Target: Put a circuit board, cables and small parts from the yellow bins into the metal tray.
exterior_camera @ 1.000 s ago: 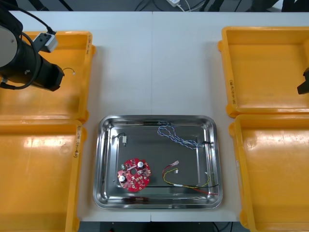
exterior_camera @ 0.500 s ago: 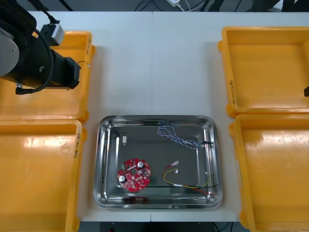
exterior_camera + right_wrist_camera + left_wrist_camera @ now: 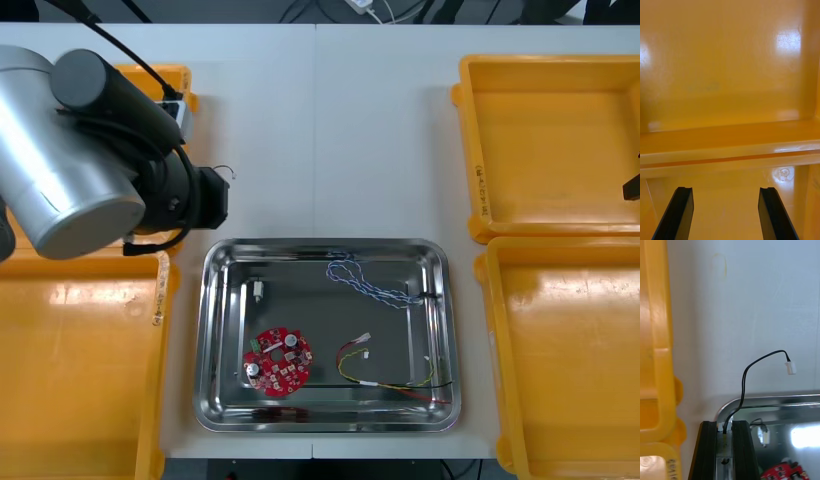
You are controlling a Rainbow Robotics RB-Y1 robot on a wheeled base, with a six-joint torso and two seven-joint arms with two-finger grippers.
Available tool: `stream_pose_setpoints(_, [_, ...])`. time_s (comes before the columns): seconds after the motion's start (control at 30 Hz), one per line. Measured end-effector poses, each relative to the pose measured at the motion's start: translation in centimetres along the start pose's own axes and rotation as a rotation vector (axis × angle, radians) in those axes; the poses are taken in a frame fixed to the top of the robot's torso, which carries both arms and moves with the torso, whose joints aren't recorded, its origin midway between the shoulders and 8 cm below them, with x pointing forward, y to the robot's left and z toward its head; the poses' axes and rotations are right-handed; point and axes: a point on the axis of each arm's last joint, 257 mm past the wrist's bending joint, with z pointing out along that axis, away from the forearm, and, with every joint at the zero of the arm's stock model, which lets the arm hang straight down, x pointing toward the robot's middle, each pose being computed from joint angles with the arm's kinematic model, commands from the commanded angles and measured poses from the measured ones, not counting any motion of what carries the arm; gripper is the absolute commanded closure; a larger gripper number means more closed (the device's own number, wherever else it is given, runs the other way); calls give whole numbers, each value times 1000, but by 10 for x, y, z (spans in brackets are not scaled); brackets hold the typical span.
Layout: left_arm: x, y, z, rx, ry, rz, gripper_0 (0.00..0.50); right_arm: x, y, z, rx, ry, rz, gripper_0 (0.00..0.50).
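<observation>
My left gripper (image 3: 725,431) is shut on a black cable (image 3: 752,369) with a white plug at its free end; the cable curls up from between the fingers. In the front view the left arm is above the table just beyond the metal tray's (image 3: 215,262) far left corner, the black cable (image 3: 226,172) poking out of it. In the tray lie a round red circuit board (image 3: 277,362), a twisted blue and white cable (image 3: 367,281), a red and yellow cable (image 3: 385,375) and a small black cable with a white plug. My right gripper (image 3: 726,212) is open over the right yellow bins (image 3: 730,75).
Two yellow bins (image 3: 80,350) stand on the left and two yellow bins (image 3: 550,140) on the right. Bare white table lies between the far bins. The left bin's rim (image 3: 655,352) runs close beside the left fingers.
My left arm has carried the black cable out of the far left bin, rightward and nearer, to the tray's far left corner. The right arm stays put.
</observation>
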Motion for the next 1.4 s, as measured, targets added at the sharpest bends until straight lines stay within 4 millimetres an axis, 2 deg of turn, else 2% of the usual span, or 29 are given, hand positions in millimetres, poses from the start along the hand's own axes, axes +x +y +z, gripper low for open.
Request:
stream_pose_setpoints(0.13, [14, -17, 10, 5, 6, -62, 500, 2, -2, 2, 4, 1, 2, 0])
stream_pose_setpoints(0.47, [49, -56, 27, 36, 20, 26, 500, -7, -5, 3, 15, -36, 10, 0])
stream_pose_setpoints(0.67, [58, -72, 36, 53, 18, -17, 500, -11, -3, 3, 9, -51, 9, 0])
stream_pose_setpoints(0.8, [56, -77, 50, 51, -3, -52, 500, -10, -3, 3, 8, -51, 10, 0])
stream_pose_setpoints(1.0, [65, -78, 69, 39, 16, -58, 500, -7, -3, 6, 7, -45, 10, 0])
stream_pose_setpoints(1.4, [91, -82, 80, 44, 51, -36, 500, 4, 6, 21, -22, -30, 17, 0])
